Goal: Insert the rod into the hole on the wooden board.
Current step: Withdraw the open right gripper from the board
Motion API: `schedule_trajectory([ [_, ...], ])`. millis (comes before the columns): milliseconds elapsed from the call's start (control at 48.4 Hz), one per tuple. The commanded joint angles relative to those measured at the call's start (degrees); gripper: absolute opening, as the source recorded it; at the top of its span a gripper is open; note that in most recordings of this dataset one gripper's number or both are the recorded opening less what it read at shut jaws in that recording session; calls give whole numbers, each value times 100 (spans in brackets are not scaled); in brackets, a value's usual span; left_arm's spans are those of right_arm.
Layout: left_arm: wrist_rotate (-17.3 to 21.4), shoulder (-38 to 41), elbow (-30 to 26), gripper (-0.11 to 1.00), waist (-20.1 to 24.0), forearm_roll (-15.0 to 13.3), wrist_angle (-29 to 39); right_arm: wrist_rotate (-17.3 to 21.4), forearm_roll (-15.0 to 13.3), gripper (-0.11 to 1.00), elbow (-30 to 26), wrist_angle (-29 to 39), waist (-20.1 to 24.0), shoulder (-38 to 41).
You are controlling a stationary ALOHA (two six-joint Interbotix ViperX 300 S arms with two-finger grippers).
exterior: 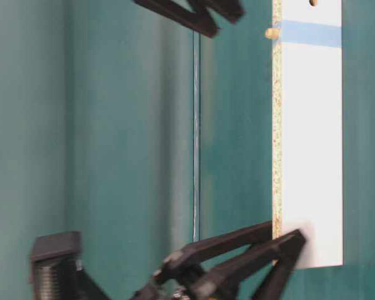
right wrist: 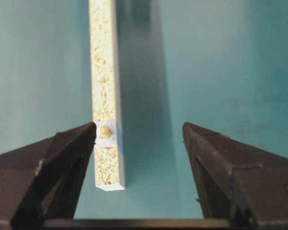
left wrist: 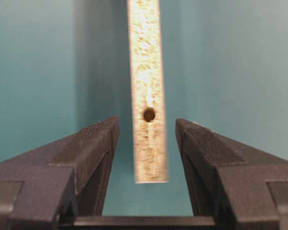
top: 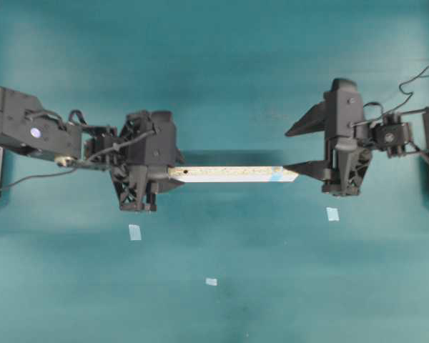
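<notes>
Above a plain teal tabletop (top: pixel 222 86), the stiff, light-looking wooden board (top: pixel 229 174) stood on edge, the rod (right wrist: pixel 104 130) seated in the hole at its blue-marked right end, between the wide-open right gripper (right wrist: pixel 139 136) and left gripper (left wrist: pixel 146 132), which looked spread beside it, contact unclear; its bare middle seemed the safest hold.

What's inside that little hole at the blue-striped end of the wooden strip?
A small beige rod sits in it, its rounded end poking out of the wooden board at the blue stripe. How deep it goes is hidden inside the board. The right tool stands open above it.
</notes>
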Motion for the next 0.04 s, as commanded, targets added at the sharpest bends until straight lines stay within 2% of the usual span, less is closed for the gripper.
schedule_trajectory([
  [0,44,-360,-70,59,105,18,105,-18,-26,81,-158,237,-53,-343],
  [21,44,-396,-70,59,114,26,132,-18,-35,81,-167,290,-53,-396],
])
